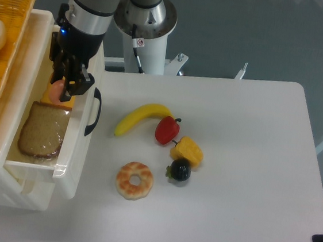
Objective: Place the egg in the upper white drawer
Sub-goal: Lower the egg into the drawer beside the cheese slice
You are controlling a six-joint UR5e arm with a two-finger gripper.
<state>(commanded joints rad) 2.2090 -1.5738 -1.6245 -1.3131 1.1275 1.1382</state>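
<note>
The gripper (62, 89) pinches the egg (56, 91), probably light and slippery, across its middle, over the drawer (83, 118).

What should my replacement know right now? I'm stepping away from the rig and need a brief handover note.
Gripper: fingers shut on the small salmon-pink egg, held over the open long white plastic drawer with the black curved handle.
In the drawer: a brown bread slice and yellow cheese slices beneath the gripper.
Done: egg picked up and carried above the drawer.
Left: lower it, open the fingers, pull the arm clear.
</note>
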